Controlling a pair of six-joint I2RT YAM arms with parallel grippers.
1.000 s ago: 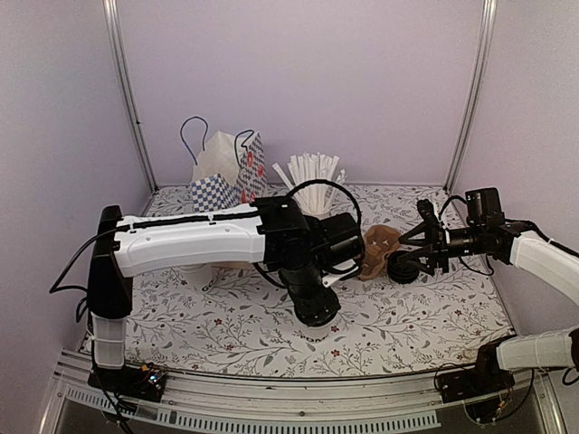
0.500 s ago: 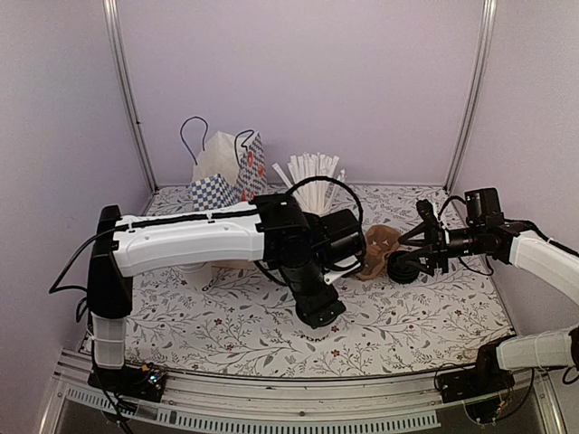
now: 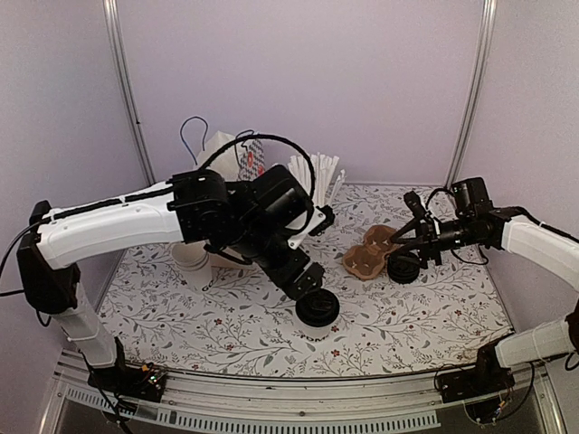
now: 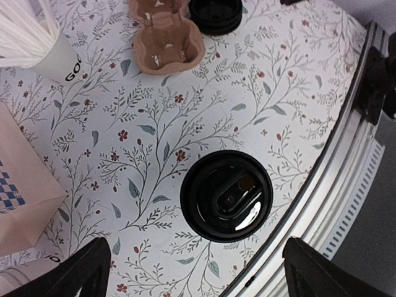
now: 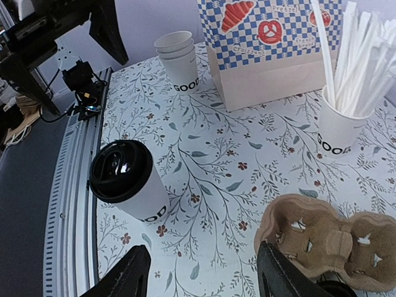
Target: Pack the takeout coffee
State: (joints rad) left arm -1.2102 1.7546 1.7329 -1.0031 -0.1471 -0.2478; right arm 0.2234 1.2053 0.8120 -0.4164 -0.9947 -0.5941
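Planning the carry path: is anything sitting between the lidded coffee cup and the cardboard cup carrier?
Nothing visible. Only bare floral tablecloth lies between the lidded coffee cup and the cardboard cup carrier. A black lid sits beside the carrier on its far side, off that line.

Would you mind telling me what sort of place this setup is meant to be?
Probably a mock café takeout counter in a robot test booth: a lidded takeout coffee, a cardboard cup carrier, a pretzel-print bakery bag and a cup of straws sit on a floral tablecloth.
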